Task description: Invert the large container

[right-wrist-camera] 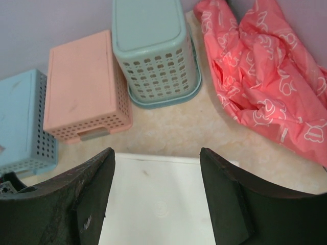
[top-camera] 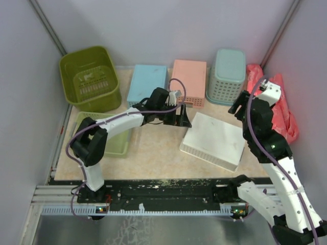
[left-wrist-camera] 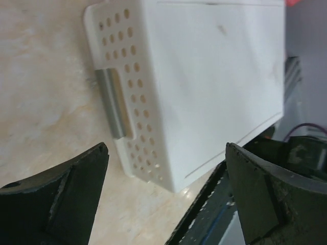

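top view: olive-green tub (top-camera: 92, 81) sat open side up in the far-left corner, side wall (top-camera: 30, 76) near enough that it might jam a flip. left wrist: left gripper (left-wrist-camera: 166, 194) spread, empty, facing white perforated basket (left-wrist-camera: 204, 76), so a wrong-box grab seemed possible. right wrist: right gripper (right-wrist-camera: 156, 194) spread, empty.

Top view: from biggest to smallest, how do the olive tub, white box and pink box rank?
1. olive tub, largest
2. white box, a close second
3. pink box, clearly smallest
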